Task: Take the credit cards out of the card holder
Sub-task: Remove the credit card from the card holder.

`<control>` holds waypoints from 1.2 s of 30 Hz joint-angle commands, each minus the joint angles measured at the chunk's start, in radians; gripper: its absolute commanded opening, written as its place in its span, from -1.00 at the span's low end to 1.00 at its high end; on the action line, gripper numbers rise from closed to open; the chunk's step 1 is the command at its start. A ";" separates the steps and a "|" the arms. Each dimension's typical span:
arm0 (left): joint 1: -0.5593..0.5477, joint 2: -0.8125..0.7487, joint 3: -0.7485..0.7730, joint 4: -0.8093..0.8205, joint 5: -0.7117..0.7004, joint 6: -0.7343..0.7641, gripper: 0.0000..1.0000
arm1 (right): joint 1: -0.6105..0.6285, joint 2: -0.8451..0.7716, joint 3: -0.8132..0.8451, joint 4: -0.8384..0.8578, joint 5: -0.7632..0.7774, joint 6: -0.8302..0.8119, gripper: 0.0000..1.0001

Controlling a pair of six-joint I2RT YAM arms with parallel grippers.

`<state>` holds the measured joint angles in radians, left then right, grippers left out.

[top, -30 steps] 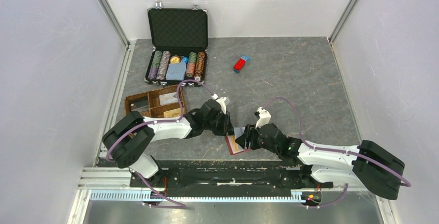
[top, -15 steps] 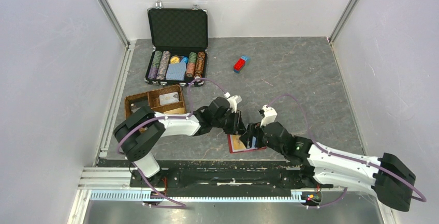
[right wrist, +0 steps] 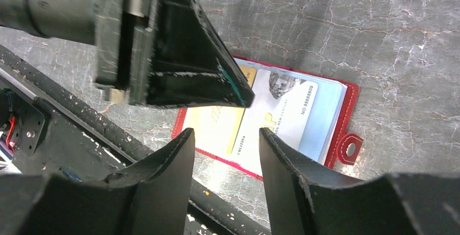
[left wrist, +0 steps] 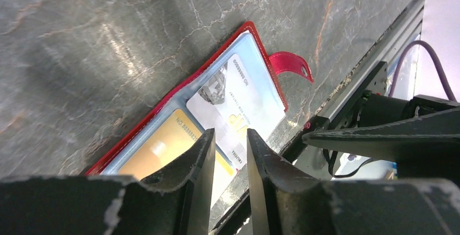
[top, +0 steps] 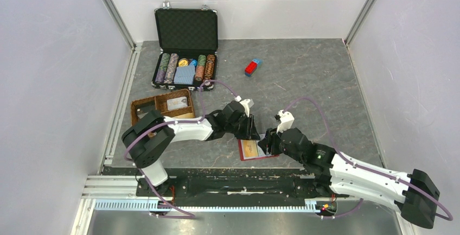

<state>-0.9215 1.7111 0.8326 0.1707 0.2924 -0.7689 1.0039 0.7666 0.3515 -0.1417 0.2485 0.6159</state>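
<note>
The red card holder (top: 246, 153) lies open and flat near the table's front edge. Its pale blue slots hold a gold card (left wrist: 157, 149) and a white card (left wrist: 238, 96), which overlaps it. Both cards show in the right wrist view, gold (right wrist: 217, 124) and white (right wrist: 285, 105), with the holder's red rim (right wrist: 351, 96) around them. My left gripper (left wrist: 230, 136) has a narrow gap, holds nothing, and points down at the cards' meeting edge. My right gripper (right wrist: 225, 137) is open and empty above the holder's near edge. In the top view the left gripper (top: 255, 133) and right gripper (top: 267, 145) almost meet.
An open black case of poker chips (top: 185, 68) stands at the back left. A wooden tray (top: 142, 107) sits behind my left arm. A red-and-blue block (top: 253, 67) lies at the back middle. The metal front rail (top: 217, 183) runs just below the holder.
Both grippers have shifted right along the front edge. The card holder now lies flat and open. The left gripper hovers over its left half.
</note>
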 commanded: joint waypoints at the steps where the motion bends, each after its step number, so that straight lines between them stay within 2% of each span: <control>1: -0.003 -0.103 0.022 -0.084 -0.113 0.021 -0.30 | -0.006 -0.011 -0.024 0.060 0.003 -0.024 -0.04; 5: -0.003 -0.150 -0.027 -0.091 -0.156 -0.001 -0.29 | -0.021 0.036 -0.033 0.094 0.000 -0.048 -0.08; 9: -0.005 -0.179 -0.065 -0.087 -0.156 -0.017 -0.25 | -0.070 0.089 -0.050 0.133 -0.094 -0.050 -0.17; 15: -0.005 -0.236 -0.140 -0.036 -0.191 -0.067 -0.24 | -0.140 0.107 -0.110 0.186 -0.124 -0.044 -0.17; 26: -0.034 -0.199 -0.131 -0.011 -0.134 -0.073 -0.17 | -0.167 0.144 -0.223 0.240 -0.131 0.034 -0.14; 36: -0.056 -0.113 -0.121 0.076 -0.141 -0.113 -0.14 | -0.189 0.154 -0.229 0.237 -0.121 0.046 -0.26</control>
<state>-0.9657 1.5757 0.6960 0.1741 0.1604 -0.8291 0.8253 0.9070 0.1463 0.1581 0.1196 0.6586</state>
